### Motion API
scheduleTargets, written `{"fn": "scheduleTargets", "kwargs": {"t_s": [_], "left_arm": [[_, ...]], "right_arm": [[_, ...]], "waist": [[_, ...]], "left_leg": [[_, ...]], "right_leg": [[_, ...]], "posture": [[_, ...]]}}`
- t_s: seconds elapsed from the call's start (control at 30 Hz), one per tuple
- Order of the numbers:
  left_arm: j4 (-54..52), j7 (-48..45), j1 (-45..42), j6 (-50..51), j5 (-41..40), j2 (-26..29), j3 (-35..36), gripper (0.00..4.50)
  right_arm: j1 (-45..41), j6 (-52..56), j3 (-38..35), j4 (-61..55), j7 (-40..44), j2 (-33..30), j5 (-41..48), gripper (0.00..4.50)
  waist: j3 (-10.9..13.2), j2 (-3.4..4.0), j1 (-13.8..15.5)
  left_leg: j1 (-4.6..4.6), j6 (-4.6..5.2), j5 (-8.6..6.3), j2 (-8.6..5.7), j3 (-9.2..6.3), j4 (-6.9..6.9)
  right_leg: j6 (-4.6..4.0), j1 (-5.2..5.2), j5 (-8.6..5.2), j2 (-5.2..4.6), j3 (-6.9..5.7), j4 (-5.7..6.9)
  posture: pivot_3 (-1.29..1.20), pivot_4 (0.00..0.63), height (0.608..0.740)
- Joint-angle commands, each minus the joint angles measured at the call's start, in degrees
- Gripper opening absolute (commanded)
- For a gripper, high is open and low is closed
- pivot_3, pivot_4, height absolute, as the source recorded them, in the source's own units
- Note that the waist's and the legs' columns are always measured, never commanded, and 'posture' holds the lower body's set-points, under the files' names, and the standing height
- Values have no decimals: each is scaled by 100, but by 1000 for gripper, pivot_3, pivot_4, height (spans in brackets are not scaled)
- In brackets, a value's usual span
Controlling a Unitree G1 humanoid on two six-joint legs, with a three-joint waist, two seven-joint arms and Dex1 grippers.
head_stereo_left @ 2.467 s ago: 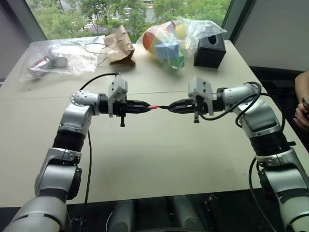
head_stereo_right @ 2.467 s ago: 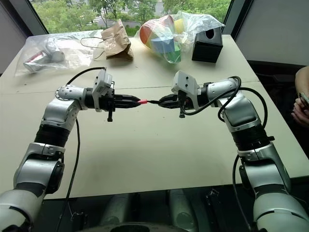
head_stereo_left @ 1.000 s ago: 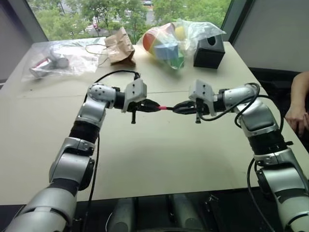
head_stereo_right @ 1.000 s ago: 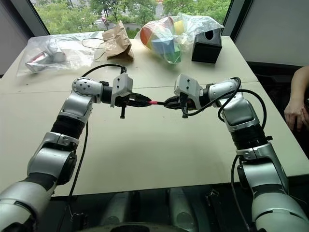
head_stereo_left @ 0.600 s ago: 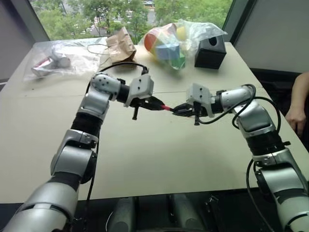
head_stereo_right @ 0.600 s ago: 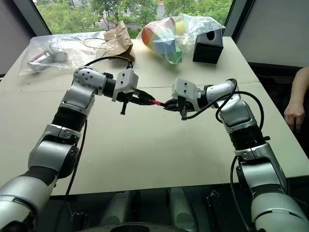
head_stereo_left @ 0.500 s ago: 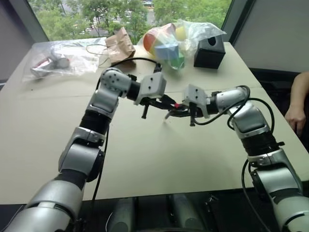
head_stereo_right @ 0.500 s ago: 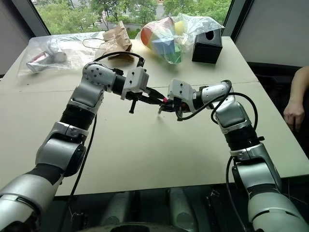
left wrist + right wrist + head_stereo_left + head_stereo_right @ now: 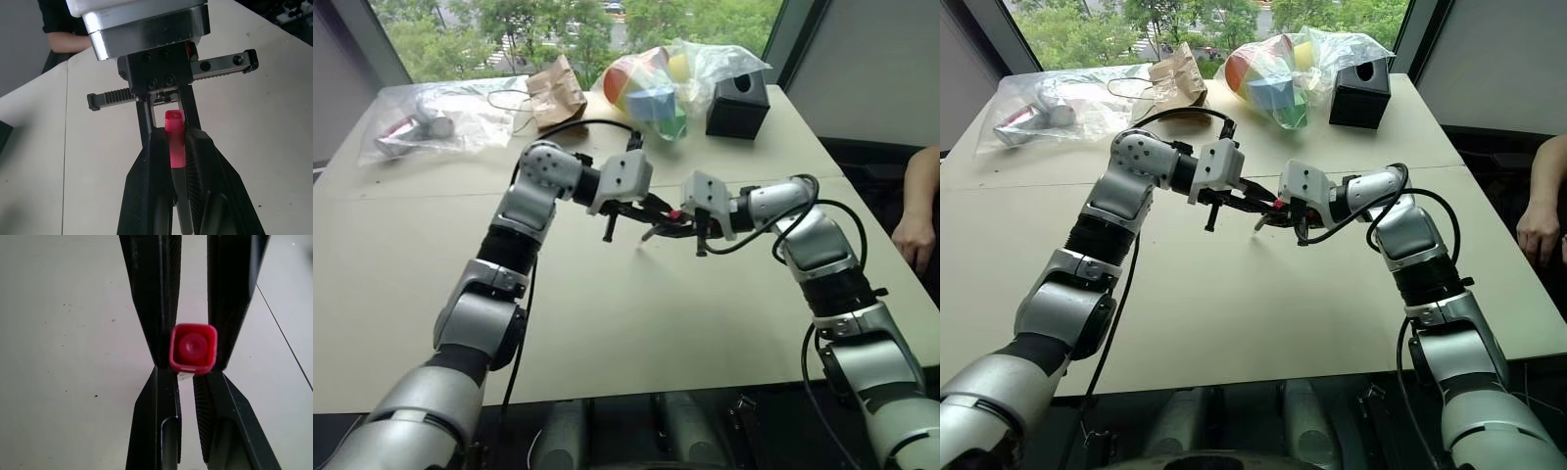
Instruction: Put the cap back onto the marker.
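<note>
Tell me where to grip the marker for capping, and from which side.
Grip the marker on its dark barrel, behind the pink-red end, leaving that end free. Come in along its length, so the fingers flank the slim shaft, as the left pincer does: barrel between its fingers, pink-red end past the tips.

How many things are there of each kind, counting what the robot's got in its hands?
clear plastic bags: 2
brown paper bag: 1
black box: 1
marker: 1
cap: 1
Total: 6
</note>
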Motion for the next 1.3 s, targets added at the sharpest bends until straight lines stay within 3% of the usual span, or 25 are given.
{"fn": "scheduleTargets", "kwargs": {"t_s": [0.03, 0.1, 0.2, 0.23, 0.43, 0.7, 0.87, 1.1, 1.3], "left_arm": [[-174, -289, 17, -47, -187, -189, -339, 719], [-155, -269, -4, -41, -199, -166, -312, 1320], [-169, -278, -21, -26, -204, -85, -337, 3010], [-180, -297, -22, -16, -224, -59, -347, 3362], [-217, -180, -80, 187, -400, -13, -209, 3362], [-64, 1121, -287, 931, -1309, -173, 951, 3362], [-498, 1930, -128, 1840, -2185, -183, 1777, 3362], [-1747, 2885, 859, 2908, -2546, 350, 2161, 3362], [-2546, 3477, 2003, 3072, -2028, 847, 1791, 3362]], "right_arm": [[-291, -91, -236, -238, -248, 138, 227, 0], [-284, -93, -237, -230, -249, 115, 225, 0], [-264, -90, -236, -223, -257, 66, 230, 0], [-253, -92, -238, -217, -259, 43, 233, 0], [-124, -95, -258, -181, -291, -104, 250, 0], [314, -45, -530, -238, -772, -321, 292, 0], [506, 218, -894, -474, -940, -627, 450, 0], [591, 1225, -1489, -628, -401, -1994, 888, 0], [752, 1560, -1019, -553, 842, -3400, 842, 0]], "waist": [[0, 0, 0], [0, 0, -1], [0, 0, 2], [0, 0, 2], [1, 0, -1], [1, 0, 5], [1, 0, -3], [1, 1, 0], [2, 2, 2]], "left_leg": [[0, 0, 0, 0, 0, 0], [0, 0, 0, 0, -1, 0], [-1, 0, 0, 0, -1, 0], [-1, 0, 0, 0, -1, 0], [0, 0, 0, 0, -1, -1], [-1, 0, 0, 0, -2, 0], [0, 0, 0, 0, -4, 0], [2, 0, 0, 1, -3, -3], [4, -1, 0, 3, 0, -4]], "right_leg": [[0, 0, 0, 0, 0, 0], [0, 0, 0, 0, 0, 0], [0, 0, 0, 0, 0, 0], [0, 0, 0, 0, 0, -2], [-1, 0, -1, 0, 0, -1], [1, 0, -1, -1, 0, -2], [3, 0, -1, -1, 0, -1], [4, 2, -1, -5, 0, -1], [-19, 3, -14, -8, 0, -6]], "posture": [[0, 150, 740], [0, 150, 740], [0, 150, 740], [0, 150, 740], [0, 150, 740], [0, 150, 740], [0, 150, 740], [0, 150, 740], [0, 150, 740]]}}
